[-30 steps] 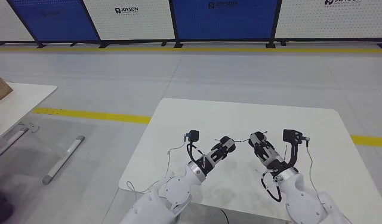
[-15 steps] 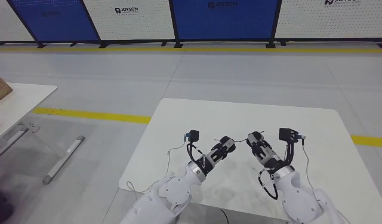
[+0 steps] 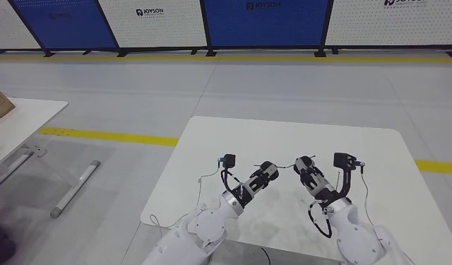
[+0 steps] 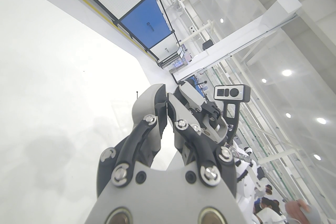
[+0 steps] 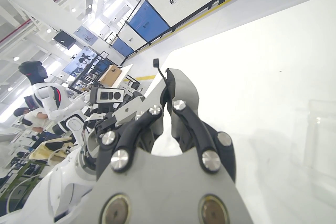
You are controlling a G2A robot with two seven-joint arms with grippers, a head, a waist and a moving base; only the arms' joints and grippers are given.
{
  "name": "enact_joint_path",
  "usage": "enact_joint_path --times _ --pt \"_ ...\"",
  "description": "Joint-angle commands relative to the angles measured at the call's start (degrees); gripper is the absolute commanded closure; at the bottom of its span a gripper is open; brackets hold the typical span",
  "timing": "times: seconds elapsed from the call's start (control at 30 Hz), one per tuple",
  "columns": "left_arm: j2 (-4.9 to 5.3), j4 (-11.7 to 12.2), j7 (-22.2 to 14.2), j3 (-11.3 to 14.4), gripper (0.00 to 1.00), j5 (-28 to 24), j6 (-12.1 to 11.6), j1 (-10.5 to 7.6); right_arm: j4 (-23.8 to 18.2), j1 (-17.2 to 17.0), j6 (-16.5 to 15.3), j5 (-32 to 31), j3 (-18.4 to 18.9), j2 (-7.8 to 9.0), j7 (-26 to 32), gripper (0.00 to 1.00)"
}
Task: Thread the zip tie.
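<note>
Threading looks barely begun, judging by all three views. From the top view, we see the left gripper (image 3: 269, 169) and the right gripper (image 3: 301, 165) tip to tip, near each other over the near middle of the table (image 3: 353, 141). A thin dark line, the zip tie (image 3: 286, 167), bridges the gap between them. White table top stretches far and to both sides of them, so we judge there is ample room to move; the near edge is the closest one. In the left wrist view, the left gripper (image 4: 166, 93) has its fingers pressed together, and we cannot tell whether the strap lies between them. In the right wrist view, the right gripper (image 5: 167, 78) pinches the zip tie (image 5: 157, 64) just below its head, which pokes free past the fingertips. We see no loop and no tail inside the head, so feeding it through and pulling tight is left
</note>
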Motion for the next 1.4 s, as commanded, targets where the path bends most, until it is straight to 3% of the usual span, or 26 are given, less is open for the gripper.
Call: enact_joint_path --times 0.0,0.83,1.37 --pt "0.0 0.0 0.0 0.0 1.0 0.0 0.0 0.0 -0.08 -0.01 -0.02 -0.13 0.09 -0.03 0.04 1.0" --pt "0.0 0.0 0.0 0.0 1.0 0.0 0.0 0.0 1.03 1.8 1.3 -1.12 -1.38 -0.91 1.57 1.0" --pt "0.0 0.0 0.0 0.0 1.0 0.0 0.0 0.0 -0.63 0.03 1.12 -1.9 -0.04 -1.04 0.74 1.0"
